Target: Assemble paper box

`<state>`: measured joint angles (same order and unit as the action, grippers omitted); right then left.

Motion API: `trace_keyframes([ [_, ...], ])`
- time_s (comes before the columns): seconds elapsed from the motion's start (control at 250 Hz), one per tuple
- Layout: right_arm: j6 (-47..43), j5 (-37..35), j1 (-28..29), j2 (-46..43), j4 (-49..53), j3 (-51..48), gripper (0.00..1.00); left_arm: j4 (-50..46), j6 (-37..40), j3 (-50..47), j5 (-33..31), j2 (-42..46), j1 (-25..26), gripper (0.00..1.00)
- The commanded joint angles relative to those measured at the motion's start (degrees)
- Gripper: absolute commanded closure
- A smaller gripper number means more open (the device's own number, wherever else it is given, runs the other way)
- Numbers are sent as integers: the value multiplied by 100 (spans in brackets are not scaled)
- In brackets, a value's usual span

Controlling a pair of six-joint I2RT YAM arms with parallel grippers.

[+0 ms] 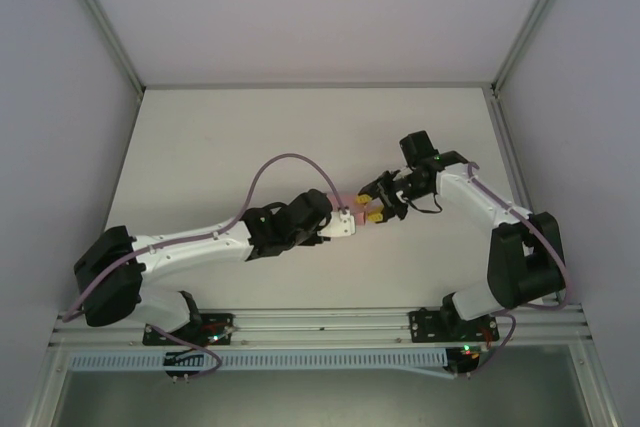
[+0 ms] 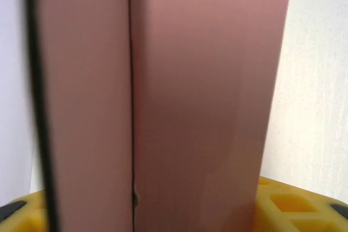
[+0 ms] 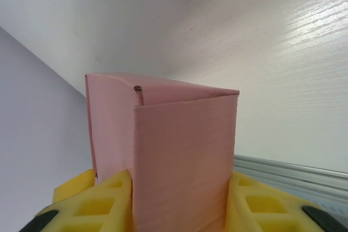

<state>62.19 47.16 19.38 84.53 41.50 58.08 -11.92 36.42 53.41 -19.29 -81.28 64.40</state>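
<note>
From above, the small pink rectangular paper box (image 1: 341, 199) is sitting over the white table (image 1: 230, 137), between the left gripper (image 1: 343, 225) and the right gripper (image 1: 374, 209). At the left wrist, yellow fingers (image 2: 288, 205) are flanking it, though I cannot tell if they are squeezing. At the right wrist, yellow pads (image 3: 92, 205) are pinching its light, crushable walls, and I'm thinking the stiffer corner creases are the safer hold.

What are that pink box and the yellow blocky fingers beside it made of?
The pink rectangular box looks like thin matte card or paper: sharp folded creases, fine ribbed grain. The yellow fingers are probably moulded or printed plastic: dull finish, square hollow pockets.
</note>
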Motion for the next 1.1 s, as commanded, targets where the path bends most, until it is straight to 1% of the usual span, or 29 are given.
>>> trace_keyframes([
  [0.0,43,507,189,-111,-5,-52,58,471,6,73,235,53,-15,51],
  [0.08,254,514,198,-221,-291,-138,52,419,32,80,315,43,-46,54],
  [0.124,325,473,197,-272,-392,-169,43,338,-5,110,386,31,-76,55],
  [0.188,337,381,191,-334,-438,-199,40,142,-29,152,610,13,-156,55],
  [0.204,338,356,191,-355,-461,-210,37,126,-54,146,667,14,-174,55],
  [0.236,314,297,186,-381,-469,-223,25,8,-78,183,825,13,-235,55],
  [0.256,295,253,168,-406,-446,-222,22,-118,-95,215,947,15,-278,55],
  [0.295,301,27,133,-496,-474,-228,21,-359,-146,284,1150,6,-366,55],
  [0.331,214,-207,73,-585,-469,-224,16,-595,-170,351,1316,-3,-446,55],
  [0.375,58,-547,-27,-719,-415,-205,13,-908,-180,439,1512,-29,-525,54],
  [0.447,-219,-1163,-206,-996,-430,-193,0,-1388,-171,562,1676,-127,-616,54],
  [0.527,-528,-1974,-294,-1385,-406,-197,0,-1875,-200,710,1702,-311,-720,56],
  [0.587,-863,-2620,-294,-1735,-485,-235,0,-2213,-176,838,1866,-514,-865,56],
  [0.651,-1661,-3262,-287,-2112,-729,-338,0,-2452,-396,1050,1646,-802,-961,56],
  [0.695,-2207,-3809,-274,-2396,-878,-474,0,-2671,-421,1223,1824,-993,-1046,56],
  [0.727,-2617,-4012,-275,-2612,-1171,-665,0,-2872,-364,1330,2017,-1121,-1131,55],
  [0.759,-2966,-4076,-276,-2827,-1492,-901,0,-3073,-258,1425,2192,-1250,-1194,54],
  [0.803,-3131,-4029,-285,-3102,-1997,-1266,0,-3273,-196,1578,2275,-1432,-1303,54],
  [0.851,-3388,-3624,-281,-3352,-2628,-1657,0,-3494,-187,1800,2287,-1629,-1411,53],
  [0.918,-3383,-3110,-284,-3502,-3164,-1968,0,-3662,-125,2026,2375,-1848,-1563,53],
  [0.97,-3450,-2722,-281,-3422,-3178,-1974,0,-3662,-60,2113,2554,-1928,-1681,53],
  [1.058,-3873,-2289,-263,-3047,-2644,-1653,0,-3704,-64,2223,2726,-1986,-1766,52],
  [1.094,-4061,-2237,-243,-2897,-2483,-1548,0,-3688,-64,2216,2744,-1966,-1760,50],
])
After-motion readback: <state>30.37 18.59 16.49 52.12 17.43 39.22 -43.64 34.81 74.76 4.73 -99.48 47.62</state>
